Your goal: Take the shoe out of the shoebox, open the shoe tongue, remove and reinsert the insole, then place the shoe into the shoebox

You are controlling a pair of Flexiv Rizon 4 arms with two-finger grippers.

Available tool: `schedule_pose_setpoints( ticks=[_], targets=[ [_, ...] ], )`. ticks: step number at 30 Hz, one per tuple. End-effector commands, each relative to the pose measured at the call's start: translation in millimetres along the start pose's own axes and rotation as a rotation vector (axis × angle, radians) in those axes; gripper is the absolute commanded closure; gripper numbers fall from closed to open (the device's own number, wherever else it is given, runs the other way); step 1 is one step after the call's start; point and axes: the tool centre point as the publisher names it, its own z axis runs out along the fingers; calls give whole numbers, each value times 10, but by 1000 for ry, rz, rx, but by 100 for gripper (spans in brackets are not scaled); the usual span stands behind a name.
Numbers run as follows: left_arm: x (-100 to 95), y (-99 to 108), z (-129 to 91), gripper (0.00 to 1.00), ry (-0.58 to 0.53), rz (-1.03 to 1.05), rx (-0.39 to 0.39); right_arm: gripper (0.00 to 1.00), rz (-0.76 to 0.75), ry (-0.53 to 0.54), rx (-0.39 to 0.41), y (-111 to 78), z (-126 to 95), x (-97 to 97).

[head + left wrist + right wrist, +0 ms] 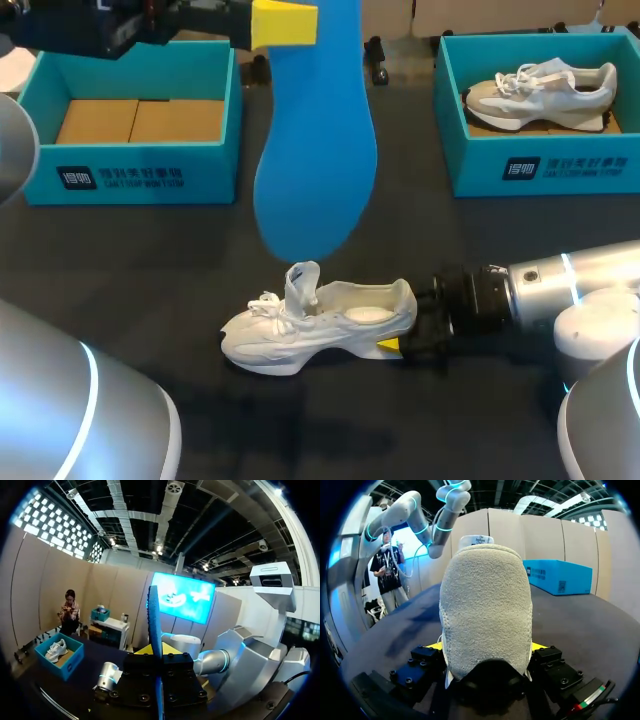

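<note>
A white shoe (318,328) lies on the dark table, toe to the left, its tongue standing up. My right gripper (405,345) reaches in from the right and is shut on the heel. In the right wrist view the grey heel (485,610) fills the space between the fingers of the right gripper (487,646). A blue insole (315,150) hangs high above the shoe. My left gripper (285,22) is shut on its upper end. The left wrist view shows the insole (153,625) edge-on, clamped in the left gripper (155,652).
An open teal shoebox (130,170) with a bare cardboard floor stands at the back left. A second teal shoebox (545,165) at the back right holds another white shoe (545,90). The right wrist view shows a teal box (557,577) beyond the heel.
</note>
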Motion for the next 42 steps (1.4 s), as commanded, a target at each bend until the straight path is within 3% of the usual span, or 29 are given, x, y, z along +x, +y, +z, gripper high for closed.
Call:
schedule_pose_setpoints(
  ticks=[1, 11, 12, 13, 24, 42],
  targets=[
    [-12, -38, 47, 100, 0, -11, -14, 100, -1, -1, 1, -13, 16, 12],
    [-12, -38, 47, 100, 0, -11, -14, 100, 14, -3, 14, -17, 9, 6],
    [-12, -38, 47, 100, 0, -11, -14, 86, 16, -4, 16, -20, 4, 6],
    [-12, -38, 47, 100, 0, -11, -14, 2, 25, -12, 14, -21, -12, 11],
    [-12, -38, 47, 100, 0, -11, -14, 0, 54, -72, 117, 70, -339, 129],
    [-12, -38, 47, 100, 0, -11, -14, 0, 208, -26, 619, 530, -726, -68]
  ],
)
